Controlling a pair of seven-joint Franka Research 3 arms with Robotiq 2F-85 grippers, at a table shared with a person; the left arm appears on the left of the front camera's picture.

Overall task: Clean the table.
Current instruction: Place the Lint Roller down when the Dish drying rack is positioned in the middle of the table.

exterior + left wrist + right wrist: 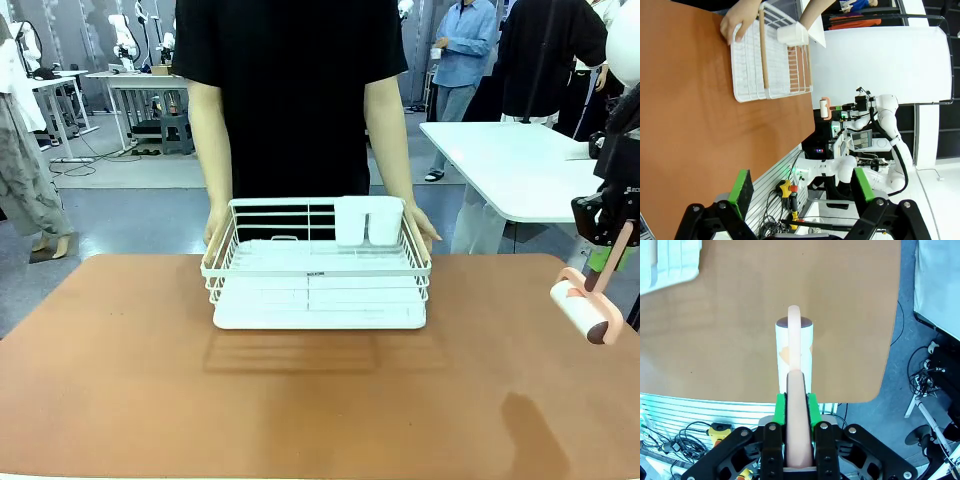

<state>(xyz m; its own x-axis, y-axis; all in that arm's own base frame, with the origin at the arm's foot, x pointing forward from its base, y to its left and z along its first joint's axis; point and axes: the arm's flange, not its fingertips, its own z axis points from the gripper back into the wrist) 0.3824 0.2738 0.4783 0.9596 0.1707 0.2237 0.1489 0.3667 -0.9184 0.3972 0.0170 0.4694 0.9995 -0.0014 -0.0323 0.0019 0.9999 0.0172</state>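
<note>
Open lab hall behind, with a white-topped table [520,170] standing beyond the right pincer [600,262]. The table [150,400] (terracotta, matte) is lying below and ahead of both pincers. The right pincer is hanging at the table's right edge, its green pads pressing together on the pink handle of a lint roller [581,309]. The roller's white roll is pointing away from the fingers and reaching out over the tabletop just inside that edge; whether it is touching the surface I cannot tell. The left pincer [802,186] is standing spread wide, nothing between its pads, and looking along the tabletop. Far ahead of it, and well ahead and off to one side of the right pincer, a white wire rack [317,290] is sitting on the table, with a white cup holder [367,222] hanging at its far rail. A person in a black shirt is standing beyond the rack, one hand [217,228] and the other hand [424,230] resting at its two far corners.
</note>
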